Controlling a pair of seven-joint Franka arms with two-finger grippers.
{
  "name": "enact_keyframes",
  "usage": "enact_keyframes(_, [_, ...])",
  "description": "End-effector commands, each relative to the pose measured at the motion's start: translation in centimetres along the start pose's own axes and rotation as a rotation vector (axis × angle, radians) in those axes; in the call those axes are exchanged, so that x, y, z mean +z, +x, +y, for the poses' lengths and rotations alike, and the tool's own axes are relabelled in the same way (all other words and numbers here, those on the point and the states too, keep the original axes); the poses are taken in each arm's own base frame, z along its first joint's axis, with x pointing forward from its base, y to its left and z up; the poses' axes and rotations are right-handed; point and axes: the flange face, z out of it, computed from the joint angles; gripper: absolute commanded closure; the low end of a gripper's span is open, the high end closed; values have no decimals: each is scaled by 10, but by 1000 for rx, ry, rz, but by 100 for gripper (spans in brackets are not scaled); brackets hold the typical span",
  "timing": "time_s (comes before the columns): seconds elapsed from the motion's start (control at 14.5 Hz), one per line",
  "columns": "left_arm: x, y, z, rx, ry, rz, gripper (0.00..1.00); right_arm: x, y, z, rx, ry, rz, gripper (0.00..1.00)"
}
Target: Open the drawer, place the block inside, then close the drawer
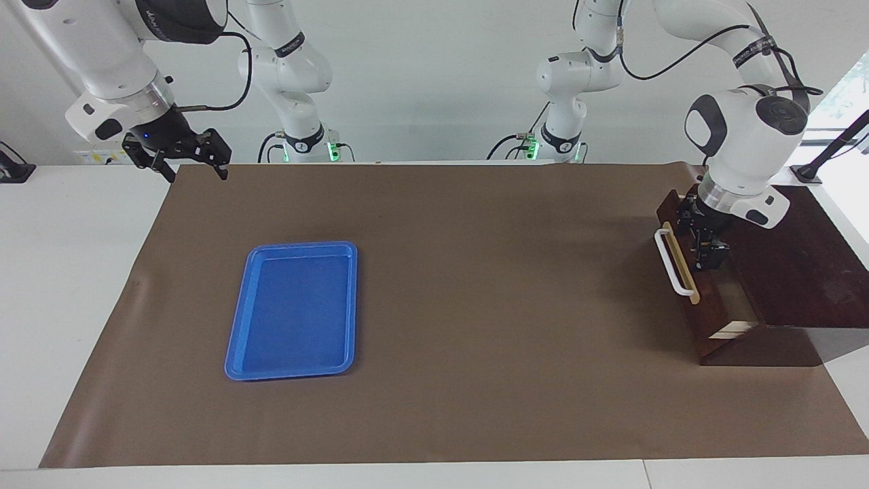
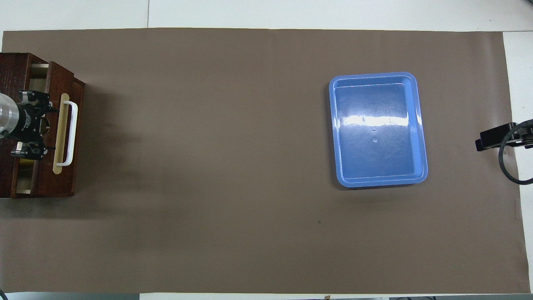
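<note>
The drawer (image 1: 706, 299) is seen nearly pushed into the dark wooden box (image 1: 787, 258) at the left arm's end of the counter (image 1: 475, 305), with only a narrow strip of its pale interior left showing. The left hand (image 1: 706, 248) is placed just inside the drawer front, beside the white bar handle (image 1: 669, 261), with its fingers spread and nothing held between them. A sliver of the yellow block (image 2: 26, 161) is made out in the overhead view, in the drawer gap under the left hand. The right hand (image 1: 193, 166) is held up over the counter's edge at the right arm's end, fingers spread, empty, waiting. A blue tray (image 1: 295, 309) is lain on the brown mat, well apart from both hands
</note>
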Motion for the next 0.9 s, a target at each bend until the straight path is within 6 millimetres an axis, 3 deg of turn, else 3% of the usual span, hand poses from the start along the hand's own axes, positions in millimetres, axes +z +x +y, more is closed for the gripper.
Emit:
enact_keyframes(0.0, [2, 33, -11, 32, -21, 26, 0, 5, 0, 3, 30, 13, 4, 0])
enact_keyframes(0.21, [2, 41, -13, 39, -19, 27, 0, 7, 0, 3, 31, 5, 0, 0])
enact_keyframes(0.34, [-1, 36, -10, 42, -11, 24, 0, 5, 2, 3, 24, -10, 21, 0])
enact_keyframes(0.41, [-4, 26, -9, 62, 6, 19, 0, 7, 4, 3, 23, -21, 35, 0])
enact_keyframes(0.55, [-21, -19, -3, 142, 29, 10, 0, 9, 6, 3, 22, -26, 64, 0])
enact_keyframes(0.83, [-88, -72, -13, 367, 63, -4, 0, 10, 5, 1, 22, -26, 60, 0])
